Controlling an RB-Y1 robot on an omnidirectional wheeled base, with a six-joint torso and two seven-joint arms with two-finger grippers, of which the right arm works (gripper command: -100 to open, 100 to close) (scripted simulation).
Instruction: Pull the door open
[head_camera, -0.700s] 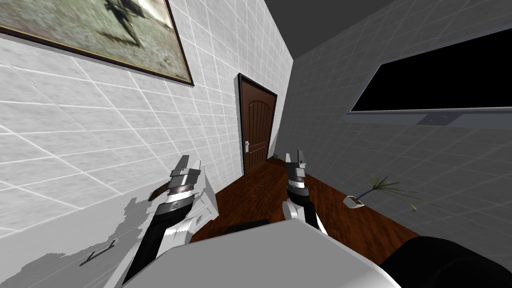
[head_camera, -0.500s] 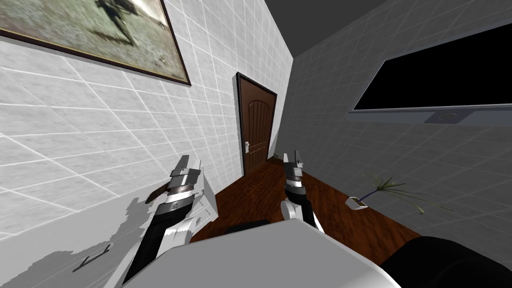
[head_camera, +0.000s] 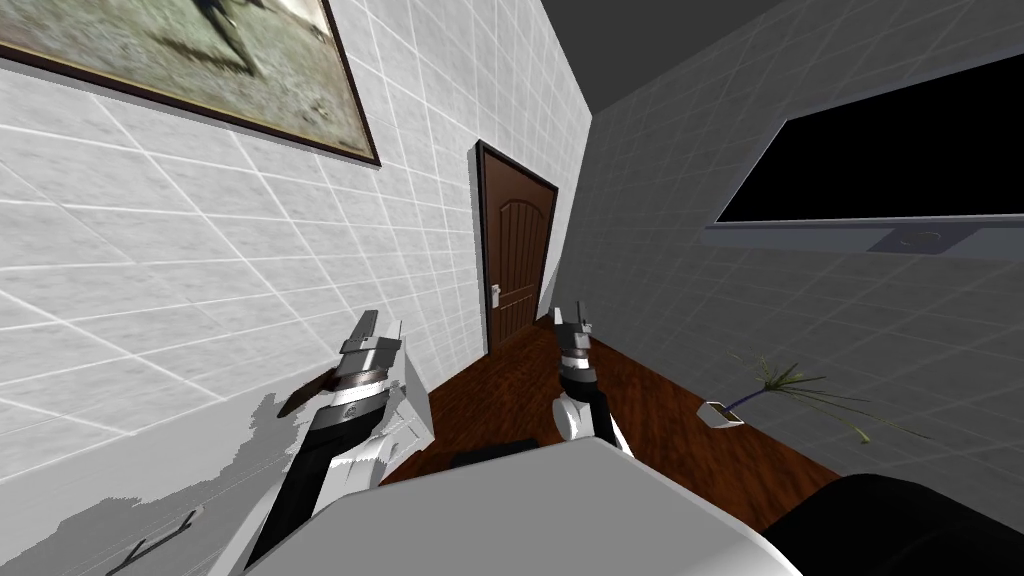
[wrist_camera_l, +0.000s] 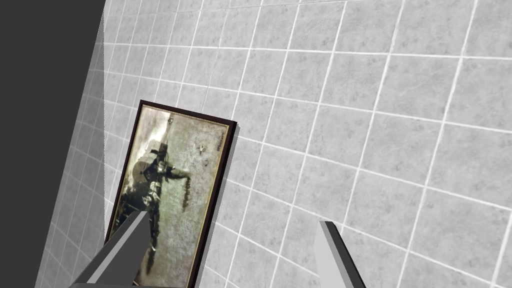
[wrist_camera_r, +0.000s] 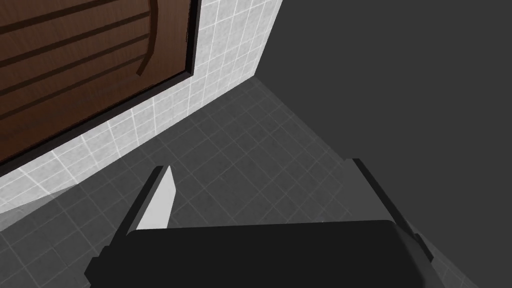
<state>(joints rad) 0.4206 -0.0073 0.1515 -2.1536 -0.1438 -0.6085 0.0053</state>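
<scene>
- Brown door (head_camera: 515, 265), position?
- Shut, set in white tiled wall (head_camera: 200, 270), well ahead of both arms.
- Fingers?
- Apart on left gripper (wrist_camera_l: 230, 250); apart on right gripper (wrist_camera_r: 265, 195), pointing just beside door.

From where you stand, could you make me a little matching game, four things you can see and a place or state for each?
Column one:
1. door
2. framed picture
3. potted plant
4. right gripper

Column two:
a. on the brown floor, at the foot of the grey wall
b. fingers open, holding nothing
c. dark brown and shut, far ahead
d. hanging on the white tiled wall

Pairs: 1-c, 2-d, 3-a, 4-b.
</scene>
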